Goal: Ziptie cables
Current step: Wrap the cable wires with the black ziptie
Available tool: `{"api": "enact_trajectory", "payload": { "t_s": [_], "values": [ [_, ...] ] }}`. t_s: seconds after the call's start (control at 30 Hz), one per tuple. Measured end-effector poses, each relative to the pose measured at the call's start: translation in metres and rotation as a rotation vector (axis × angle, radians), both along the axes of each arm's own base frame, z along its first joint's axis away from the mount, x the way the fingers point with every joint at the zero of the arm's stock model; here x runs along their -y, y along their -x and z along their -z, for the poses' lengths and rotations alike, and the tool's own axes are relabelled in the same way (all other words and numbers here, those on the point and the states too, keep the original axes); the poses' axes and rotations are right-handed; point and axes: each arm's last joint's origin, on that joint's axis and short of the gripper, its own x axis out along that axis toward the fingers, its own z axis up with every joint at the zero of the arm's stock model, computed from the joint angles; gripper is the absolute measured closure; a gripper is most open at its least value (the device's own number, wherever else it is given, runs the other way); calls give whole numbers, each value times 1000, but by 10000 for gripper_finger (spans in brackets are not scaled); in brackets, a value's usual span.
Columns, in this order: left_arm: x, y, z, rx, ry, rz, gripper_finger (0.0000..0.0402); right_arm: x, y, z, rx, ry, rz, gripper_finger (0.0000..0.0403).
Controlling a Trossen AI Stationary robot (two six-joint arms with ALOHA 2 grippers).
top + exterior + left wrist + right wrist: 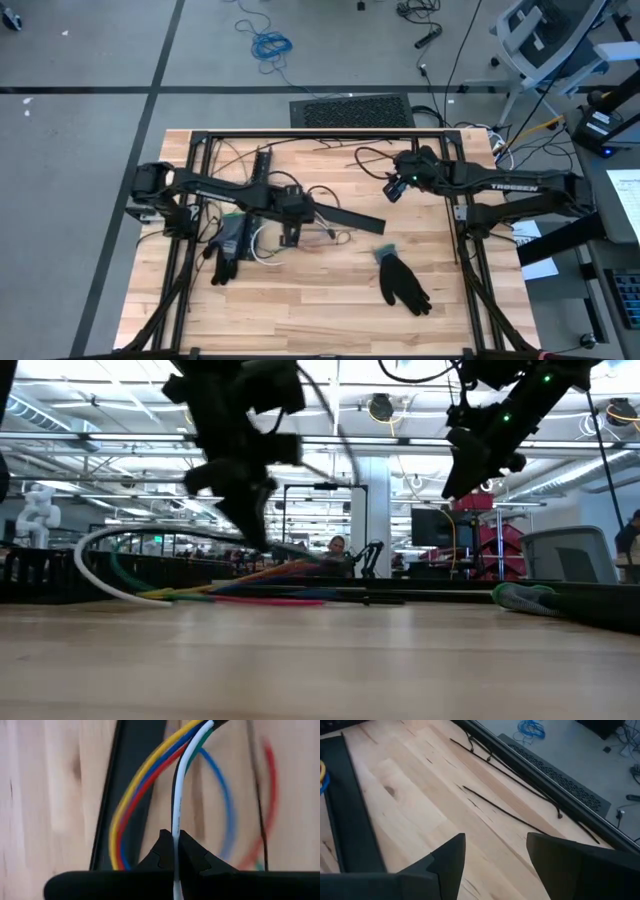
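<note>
pinched in the clenched left end effector (pixel 176 851) is a white strand of the loose bundle of thin coloured cables (pixel 150 785), which arcs away over the long black slotted strip (pixel 132 780) on the pale wooden tabletop (pixel 45 795). the right end effector (pixel 495 851) hangs released, well apart above bare wood.

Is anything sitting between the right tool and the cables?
Yes, part of the black strip. The right tool hangs open above bare wood, with only a thin black strand lying flat ahead. The cables lie farther left by the black strip, one white wire pinched in the shut left tool.
</note>
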Motion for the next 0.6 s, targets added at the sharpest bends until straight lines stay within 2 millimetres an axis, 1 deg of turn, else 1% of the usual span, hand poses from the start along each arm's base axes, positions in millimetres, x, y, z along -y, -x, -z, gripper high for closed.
{"api": "enact_trajectory", "payload": {
  "t_s": [0.1, 0.17, 0.3, 0.37, 0.47, 0.5, 0.6],
  "values": [
    [0, -10, -10, 107, 5, 2, 398, 0, 1, 0, 7, -11, 13, 199],
    [0, -13, -13, 131, 1, -1, 398, 0, 1, 0, 4, -13, 14, 199],
    [0, -10, -11, 92, -10, -5, 398, -1, 2, 1, -13, -15, 11, 199],
    [3, -7, -10, 51, -30, 33, 398, -1, 2, 1, -18, -14, 9, 199],
    [6, 4, -12, -35, -152, 75, 398, -1, 3, 2, -35, -18, 9, 199],
    [6, 7, -17, -44, -185, 89, 398, -1, 3, 2, -35, -18, 9, 199],
    [2, 15, -45, -3, -293, 107, 398, -1, 4, 3, -48, -13, -8, 199]
  ]
}}
